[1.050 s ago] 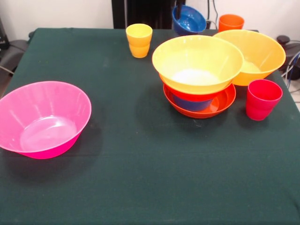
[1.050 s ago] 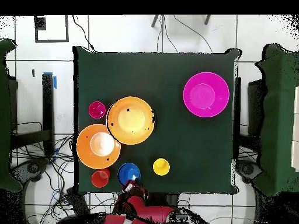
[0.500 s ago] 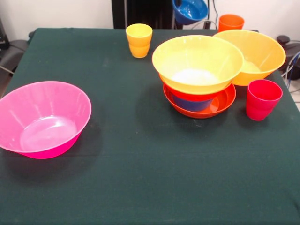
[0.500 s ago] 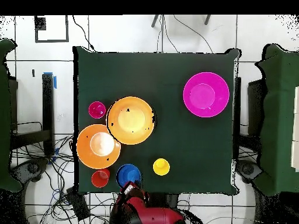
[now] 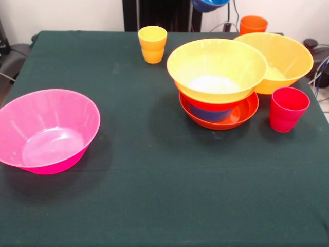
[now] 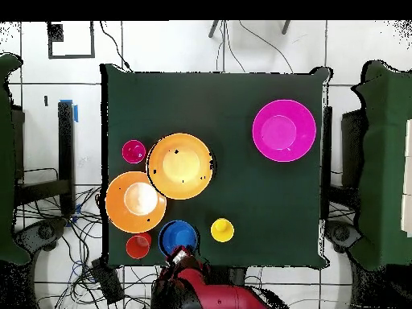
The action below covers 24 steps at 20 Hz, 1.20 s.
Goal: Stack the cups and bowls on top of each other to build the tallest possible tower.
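**Blue bowl lifted at the desk's robot-side edge**

The red arm's end effector (image 6: 179,257) sits at the rim of a small blue bowl (image 6: 179,238); in the front view only the bowl's underside shows at the top edge, raised clear of the desk (image 5: 154,195). Contact at the rim suggests a grasp on the bowl, but the fingers themselves are too hidden to say how they stand.

The tower (image 5: 218,85) stands right of centre in the front view: a shallow red-orange bowl (image 5: 244,114) lowest, a second blue bowl (image 5: 208,113) nested in it, a red-orange bowl over that, and a large yellow bowl (image 5: 216,69) on top. Touching it behind and to the right is the large orange bowl (image 5: 285,59), resting alone on the cloth.

The 3 cups stand apart: the yellow cup (image 5: 152,44) near the far edge, the orange cup (image 5: 253,24) behind the orange bowl, the red-pink cup (image 5: 288,109) just beside the tower's right. The pink bowl (image 5: 46,131) sits alone, well apart, at the left.
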Available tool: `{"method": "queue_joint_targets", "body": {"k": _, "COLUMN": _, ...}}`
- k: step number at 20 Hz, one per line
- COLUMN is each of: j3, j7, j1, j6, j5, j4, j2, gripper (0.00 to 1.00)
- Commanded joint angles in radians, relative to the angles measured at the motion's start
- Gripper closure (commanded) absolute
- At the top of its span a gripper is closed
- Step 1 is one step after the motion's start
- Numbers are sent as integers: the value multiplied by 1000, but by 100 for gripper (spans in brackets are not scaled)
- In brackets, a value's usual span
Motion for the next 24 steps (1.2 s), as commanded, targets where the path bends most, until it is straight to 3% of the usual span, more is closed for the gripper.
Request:
{"method": "queue_joint_targets", "body": {"k": 1, "j3": 223, "j7": 4, "j1": -58, "j6": 161, "j5": 88, "j4": 42, "j2": -134, "gripper": 100}}
{"method": "queue_joint_targets", "body": {"k": 7, "j3": 257, "j7": -15, "j1": -82, "j6": 198, "j5": 114, "j4": 13, "j2": -158, "gripper": 100}}
{"method": "queue_joint_targets", "body": {"k": 13, "j3": 221, "j7": -23, "j1": -49, "j6": 249, "j5": 98, "j4": -78, "j2": -135, "gripper": 100}}
{"method": "queue_joint_targets", "body": {"k": 17, "j3": 237, "j7": -40, "j1": -53, "j6": 317, "j5": 122, "j4": -123, "j2": -143, "gripper": 100}}
{"method": "queue_joint_targets", "body": {"k": 24, "j3": 223, "j7": -52, "j1": -33, "j6": 455, "j5": 104, "j4": -250, "j2": -142, "gripper": 100}}
